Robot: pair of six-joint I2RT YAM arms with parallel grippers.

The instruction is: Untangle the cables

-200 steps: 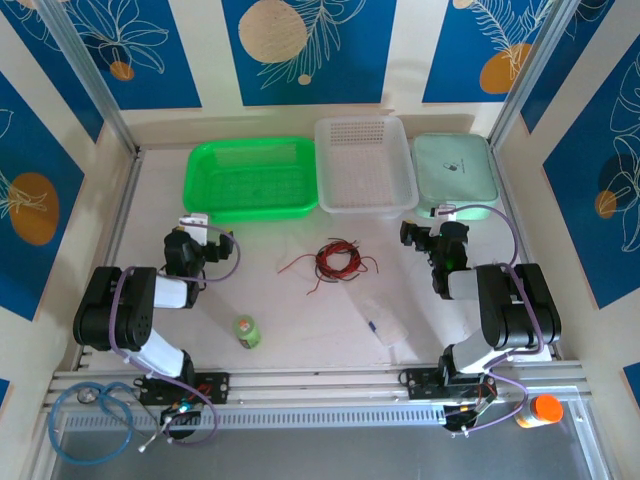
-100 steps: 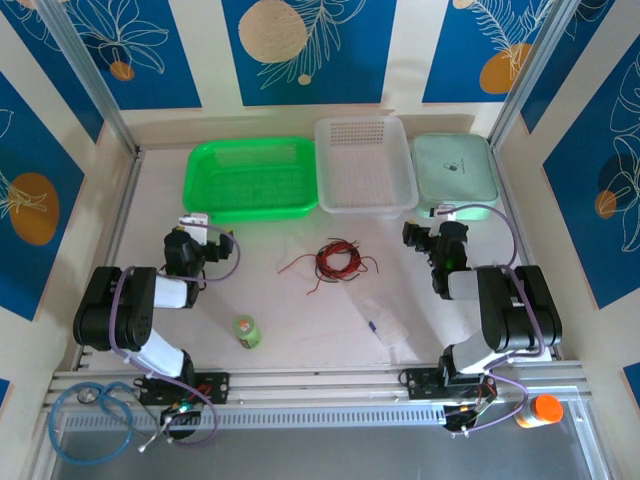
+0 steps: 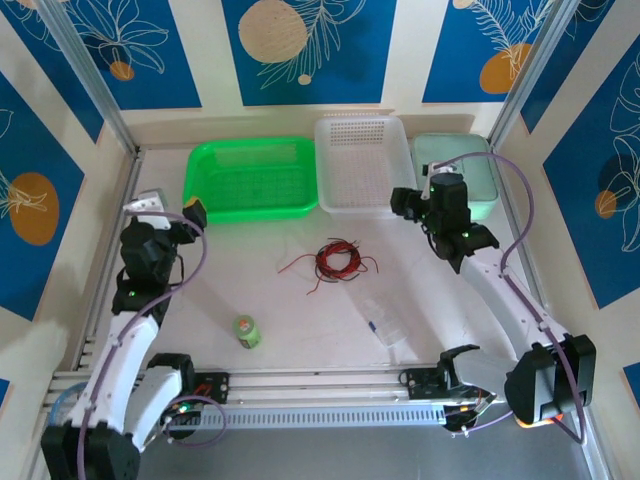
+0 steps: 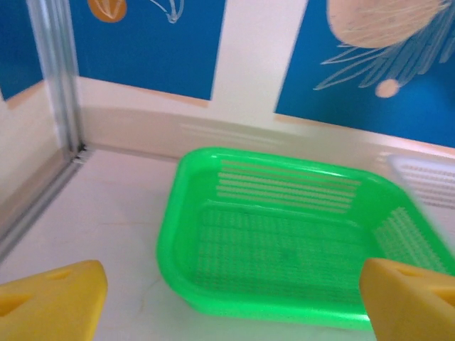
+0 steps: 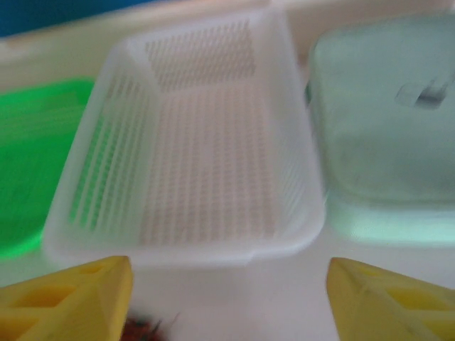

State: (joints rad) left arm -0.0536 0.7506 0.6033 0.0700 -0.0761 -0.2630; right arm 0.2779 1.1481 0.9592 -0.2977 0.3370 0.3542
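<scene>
Both arms reach toward the back of the desk, well apart from the cables. The cables lie mid-desk as a red-and-black coil with loose ends, just in front of the white basket. The left claw faces the green basket, fingers wide apart and nothing between them. The right claw hangs at the white basket's near edge, also apart and empty.

The biggest risk, I'd judge, is an arm swinging down from here and shoving a basket. Next is the two claws crowding each other over so small a coil. A pinch on the whole bundle instead of a single strand would likely lift it as a lump and pull the tangle tighter — and one hair-thin wire could just as easily slip out of the fingers.

The green basket holds nothing, and neither does the white one. The pale green box beside them has its lid on, so what is inside cannot be told.
</scene>
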